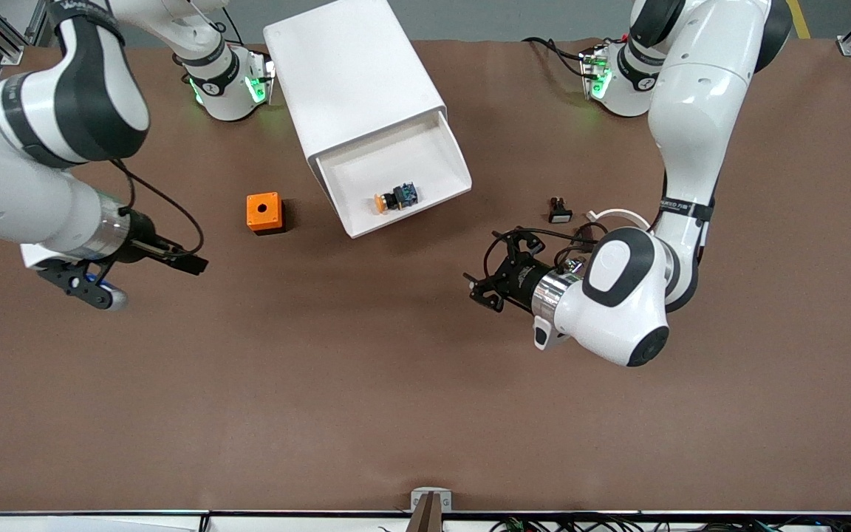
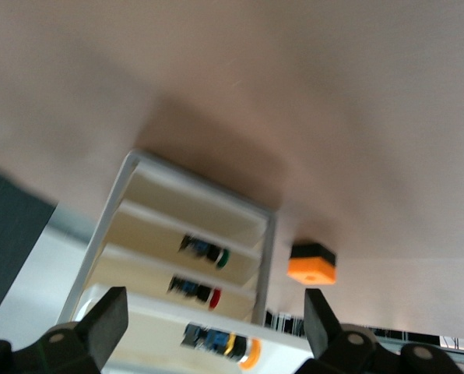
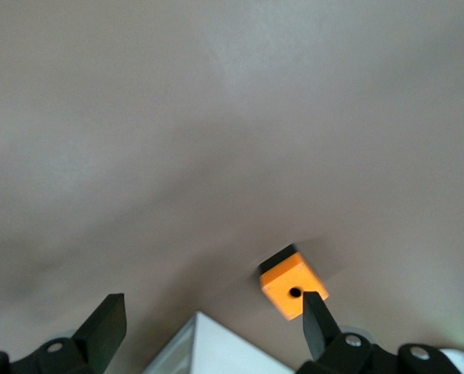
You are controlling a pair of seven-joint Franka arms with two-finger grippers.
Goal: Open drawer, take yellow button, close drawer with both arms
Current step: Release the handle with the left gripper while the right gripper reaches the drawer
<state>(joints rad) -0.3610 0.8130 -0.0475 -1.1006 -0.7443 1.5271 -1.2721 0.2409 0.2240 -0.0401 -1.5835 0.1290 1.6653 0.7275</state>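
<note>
Button (image 1: 394,197) lies on its side in the open top drawer (image 1: 425,159), orange cap toward the right arm's end, near the drawer's front lip. Drawer is pulled well out of the cabinet (image 1: 351,81), so the step in hand looks like the pick. To do it well: come down over the drawer, close across the black body rather than the round cap, stay clear of the drawer walls.

Left gripper (image 1: 490,284) hovers over bare table, nearer the front camera than the drawer and toward the left arm's end, fingers (image 2: 107,323) spread apart, empty, button well apart from it.

Right gripper (image 1: 86,284) moves over the table near the orange cube (image 1: 264,212), also spread apart and empty.
</note>
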